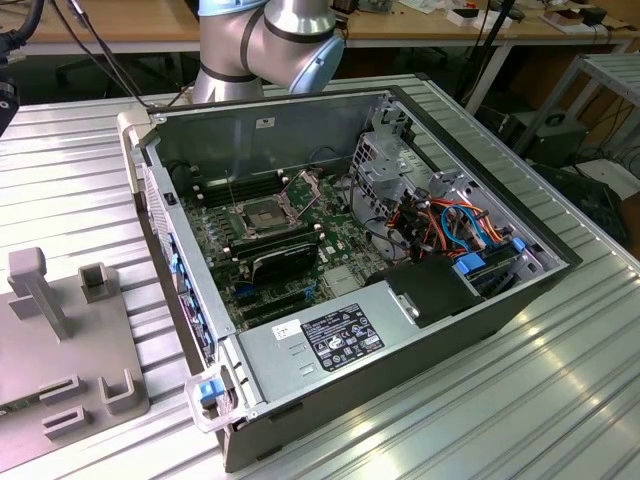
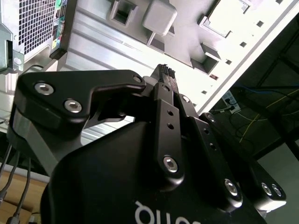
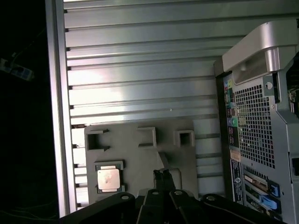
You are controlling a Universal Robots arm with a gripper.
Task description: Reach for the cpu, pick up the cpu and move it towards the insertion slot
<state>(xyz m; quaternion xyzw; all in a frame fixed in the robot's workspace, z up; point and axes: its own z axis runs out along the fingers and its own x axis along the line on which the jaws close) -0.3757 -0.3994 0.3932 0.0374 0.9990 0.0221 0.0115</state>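
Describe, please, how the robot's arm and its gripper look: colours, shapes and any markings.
The arm is built of rounded silver-grey metal segments with pale blue covers at the joint. The gripper is matt black, with flat angular link plates joined by shiny silver screws, and it narrows to two slim black fingers. Its body carries white lettering, partly cut off in the second wrist view.

No legible text anywhere.
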